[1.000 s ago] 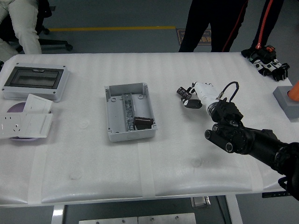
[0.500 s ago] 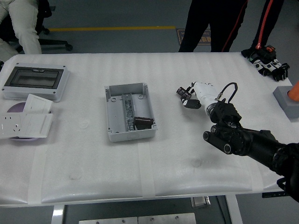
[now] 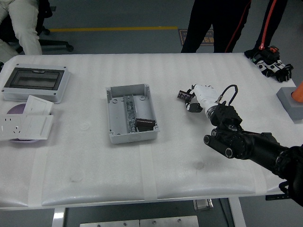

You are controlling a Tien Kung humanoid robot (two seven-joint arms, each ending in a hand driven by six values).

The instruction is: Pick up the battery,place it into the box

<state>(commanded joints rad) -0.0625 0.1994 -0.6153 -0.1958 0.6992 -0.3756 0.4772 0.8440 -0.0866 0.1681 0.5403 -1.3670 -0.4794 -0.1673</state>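
Observation:
My right hand (image 3: 188, 100), white-backed on a black arm, is over the table right of centre, a hand's width to the right of the box. Its fingers (image 3: 193, 107) are curled around a small dark battery (image 3: 182, 95) that shows at their tips. The open grey box (image 3: 130, 112) lies at the table's middle with a metal rail inside. A dark block (image 3: 145, 124) lies in its near right corner. My left arm is out of view.
A grey enclosure with a dark window (image 3: 34, 82) and white socket plates (image 3: 26, 124) lie at the left. Black gloves (image 3: 272, 65) and a grey block (image 3: 289, 100) are at the right edge. People stand at the far side.
My right arm and hand have crept slightly left, towards the box. Nothing else has moved.

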